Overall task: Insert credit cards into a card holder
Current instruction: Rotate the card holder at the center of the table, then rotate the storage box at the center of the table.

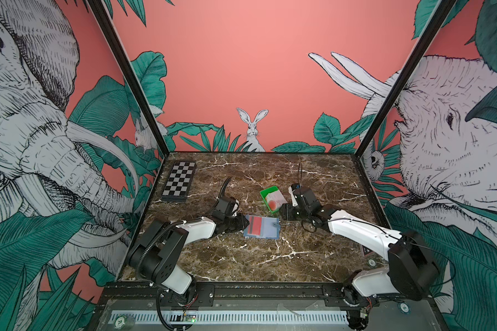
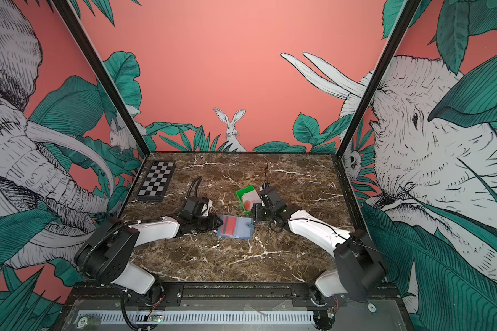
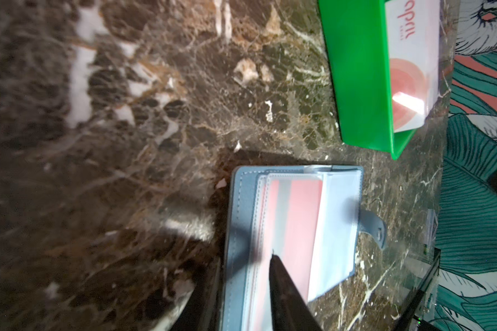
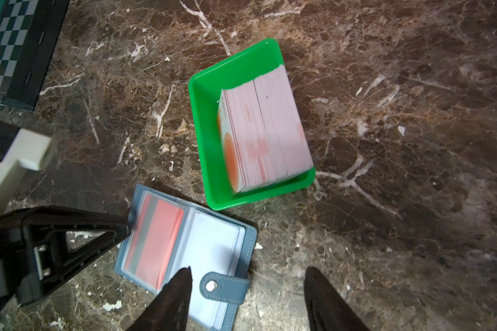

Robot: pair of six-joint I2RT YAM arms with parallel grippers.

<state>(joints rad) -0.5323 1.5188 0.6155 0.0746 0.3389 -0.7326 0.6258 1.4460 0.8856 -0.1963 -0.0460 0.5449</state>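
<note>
The slate-blue card holder [image 1: 266, 227] [image 2: 238, 229] lies open near the table's middle. A red card with a dark stripe [image 4: 155, 238] [image 3: 302, 215] sits in the clear sleeve of its left page. My left gripper [image 1: 246, 223] [image 3: 241, 263] is part open at the holder's left edge, with one finger on top of that sleeve. More credit cards [image 1: 274, 199] [image 4: 267, 129] stand as a stack in a green tray [image 1: 266, 190] [image 4: 201, 114] just behind the holder. My right gripper [image 1: 283, 215] [image 4: 247, 272] hangs open over the holder's snap tab [image 4: 221, 286], holding nothing.
A black-and-white checkerboard [image 1: 179, 180] [image 2: 155, 180] lies at the back left of the marble table. Printed walls close the table in at the back and on both sides.
</note>
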